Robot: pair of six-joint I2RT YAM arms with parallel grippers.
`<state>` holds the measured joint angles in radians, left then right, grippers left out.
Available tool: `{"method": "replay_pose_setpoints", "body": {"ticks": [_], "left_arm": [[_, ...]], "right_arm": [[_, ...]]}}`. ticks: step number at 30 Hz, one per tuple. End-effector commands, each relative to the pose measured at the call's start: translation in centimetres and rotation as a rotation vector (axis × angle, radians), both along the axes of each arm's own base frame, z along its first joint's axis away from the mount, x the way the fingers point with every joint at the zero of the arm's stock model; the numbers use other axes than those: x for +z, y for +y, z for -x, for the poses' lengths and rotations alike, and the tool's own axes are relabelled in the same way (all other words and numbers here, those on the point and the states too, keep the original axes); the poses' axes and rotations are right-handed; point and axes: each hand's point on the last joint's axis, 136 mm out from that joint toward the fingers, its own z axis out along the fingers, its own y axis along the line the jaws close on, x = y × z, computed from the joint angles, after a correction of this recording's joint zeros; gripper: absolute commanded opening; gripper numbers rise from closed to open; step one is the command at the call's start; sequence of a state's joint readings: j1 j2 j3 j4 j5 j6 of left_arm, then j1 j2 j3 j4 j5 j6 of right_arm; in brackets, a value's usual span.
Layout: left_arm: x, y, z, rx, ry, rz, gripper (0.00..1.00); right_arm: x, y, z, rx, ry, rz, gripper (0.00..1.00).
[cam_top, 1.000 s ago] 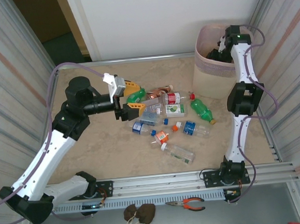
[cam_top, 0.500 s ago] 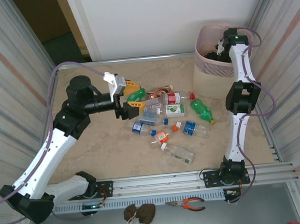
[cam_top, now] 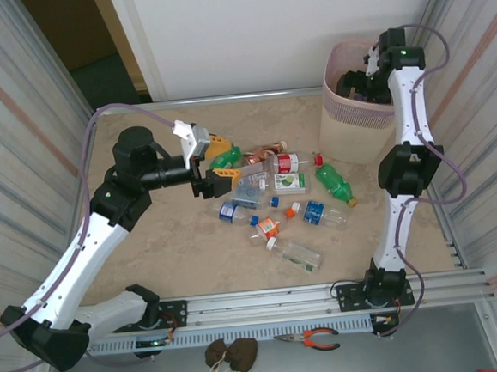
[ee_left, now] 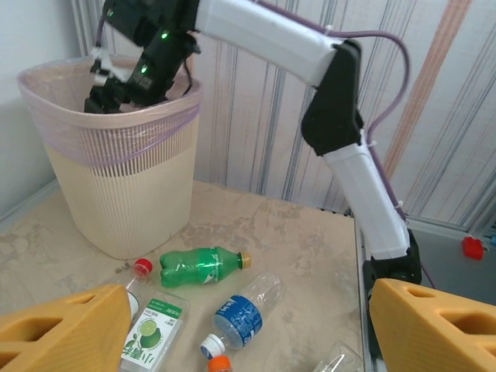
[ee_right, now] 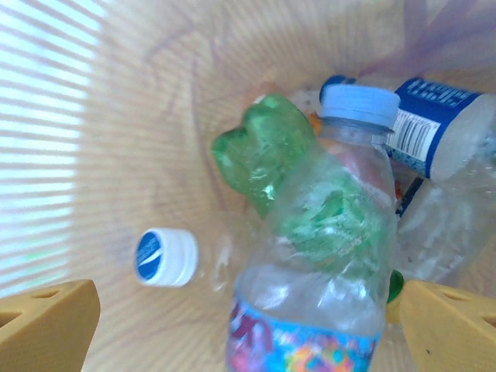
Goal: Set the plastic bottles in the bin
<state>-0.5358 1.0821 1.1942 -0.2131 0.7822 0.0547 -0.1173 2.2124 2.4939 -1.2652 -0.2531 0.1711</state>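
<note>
R gripper is hanging inside the bin at far right, jaws spread wide, gripping nothing. A clear blue-capped bottle is lying loose btwn its fingers, above other bottles in the bin. L gripper is hovering, also wide open & empty, at the left edge of the bottle pile mid-table. Risks, as I judge them: R arm snagging the pink liner on lifting out & tipping the bin; L fingers closing on crowded bottles, pinching two or sending one rolling.
</note>
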Motion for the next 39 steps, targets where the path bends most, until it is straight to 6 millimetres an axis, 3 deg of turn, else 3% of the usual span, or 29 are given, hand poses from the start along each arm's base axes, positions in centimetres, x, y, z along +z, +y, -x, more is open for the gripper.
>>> {"method": "replay_pose_setpoints", "body": {"ticks": [1, 11, 19, 28, 38, 39], "left_arm": [[-0.5, 0.4, -0.9, 0.048, 0.012, -0.010, 0.81], [-3.5, 0.9, -4.4, 0.190, 0.078, -0.107, 0.80], [-7.4, 1.5, -7.7, 0.310, 0.153, -0.276, 0.78], [-14.1, 3.0, -11.5, 0.398, 0.252, -0.570, 0.74], [-23.5, 7.3, -15.8, 0.498, 0.378, -0.878, 0.61], [-24.3, 7.6, -16.1, 0.503, 0.388, -0.896, 0.60]], "right_arm": [[4.8, 0.0, 1.4, -0.001, -0.097, 0.045, 0.98], [12.0, 0.3, 4.2, -0.014, -0.263, 0.101, 0.96], [15.3, 1.4, 7.4, -0.006, -0.362, 0.119, 0.95], [16.8, 2.0, 11.4, -0.003, -0.447, 0.129, 0.94], [19.7, 2.2, 15.4, -0.011, -0.591, 0.144, 0.92], [18.6, 2.2, 15.4, -0.010, -0.570, 0.142, 0.92]]}}
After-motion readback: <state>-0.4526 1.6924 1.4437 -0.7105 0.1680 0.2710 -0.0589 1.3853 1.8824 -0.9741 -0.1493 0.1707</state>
